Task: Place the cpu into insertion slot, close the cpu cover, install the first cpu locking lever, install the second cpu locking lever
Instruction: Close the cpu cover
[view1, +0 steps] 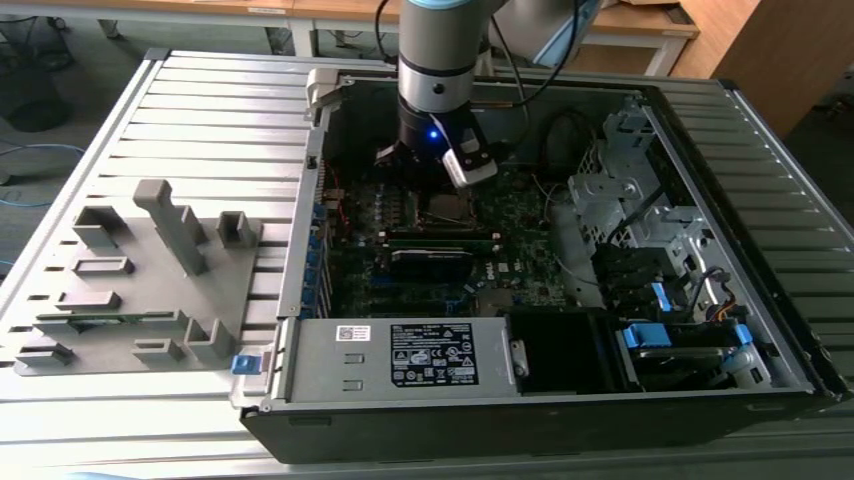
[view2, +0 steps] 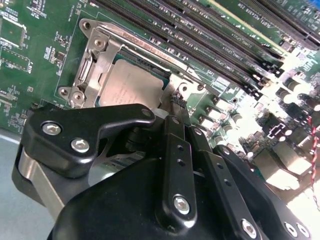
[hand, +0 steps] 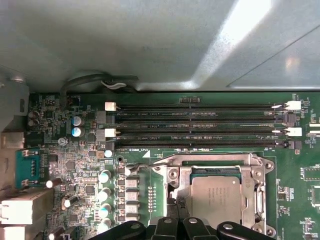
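Right now your hand (view2: 179, 106) has its fingers drawn together with nothing between them, tips low at the near edge of the socket (view1: 447, 207), which sits in the upper middle of the exterior view. Just beyond the tips, the chip (view2: 131, 87) lies flat and seated, and the cover (view2: 93, 59) looks folded down around it. Farther on, the long memory slots (view2: 200, 36) run alongside.
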